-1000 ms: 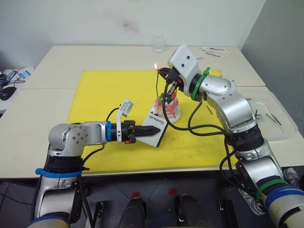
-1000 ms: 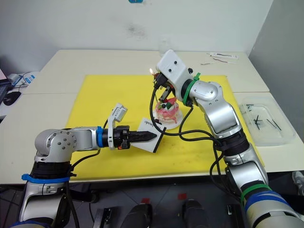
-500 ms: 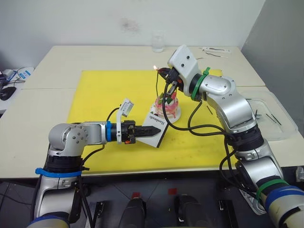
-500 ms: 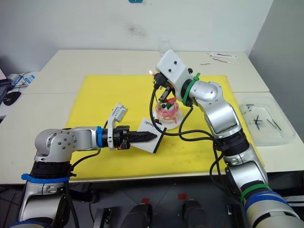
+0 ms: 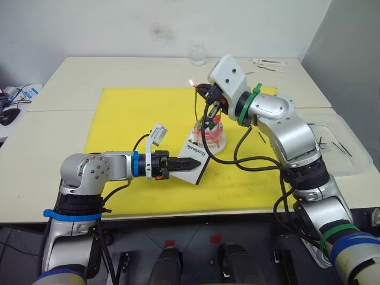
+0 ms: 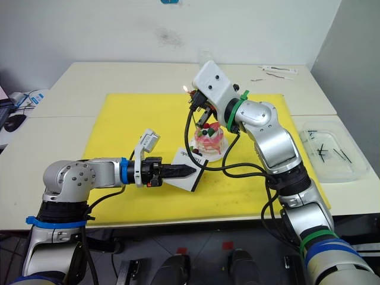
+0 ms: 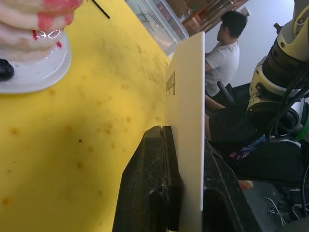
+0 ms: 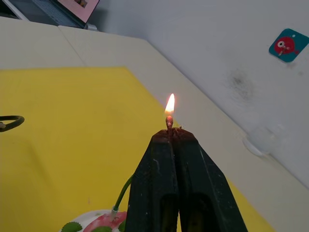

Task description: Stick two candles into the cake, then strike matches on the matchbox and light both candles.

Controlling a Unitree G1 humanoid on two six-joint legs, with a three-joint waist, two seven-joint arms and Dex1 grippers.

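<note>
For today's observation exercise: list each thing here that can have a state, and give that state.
Match: burning, pinched in the right hand.
Right hand: shut on the match.
Left hand: shut on the matchbox.
Matchbox: held on edge.
Green candle: stuck in the cake, unlit.

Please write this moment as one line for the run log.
left hand: shut on matchbox | right hand: shut on burning match, above cake

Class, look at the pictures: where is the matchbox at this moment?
The matchbox is clamped in the left gripper, held over the yellow mat just in front of the cake, toward the robot's left.
</note>
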